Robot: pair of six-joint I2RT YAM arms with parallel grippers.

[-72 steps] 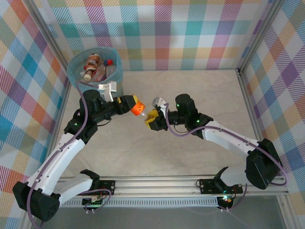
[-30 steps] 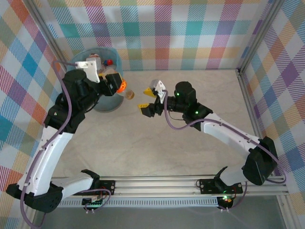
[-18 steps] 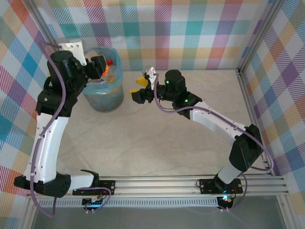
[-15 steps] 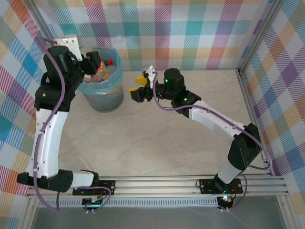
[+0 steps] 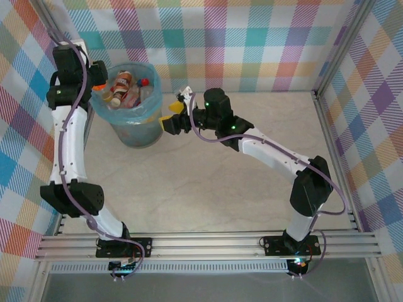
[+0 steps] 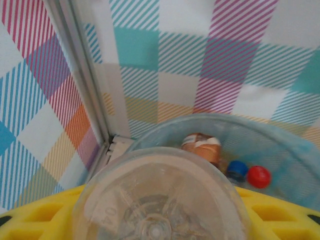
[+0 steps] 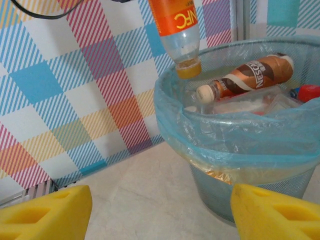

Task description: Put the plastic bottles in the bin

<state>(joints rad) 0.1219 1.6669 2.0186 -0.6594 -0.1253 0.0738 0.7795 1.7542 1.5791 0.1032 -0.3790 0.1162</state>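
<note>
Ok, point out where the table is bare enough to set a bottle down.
The table is bare from the bin to the near rail, between the left arm and right arm, and in the far right corner. Crowded: the bin, full of bottles.

The bin is seen in translucent blue, lined in paler blue. Above it an orange-labelled bottle with orange cap is shown; inside, a brown bottle, white-capped. The walls are checked in pastel plaid.
</note>
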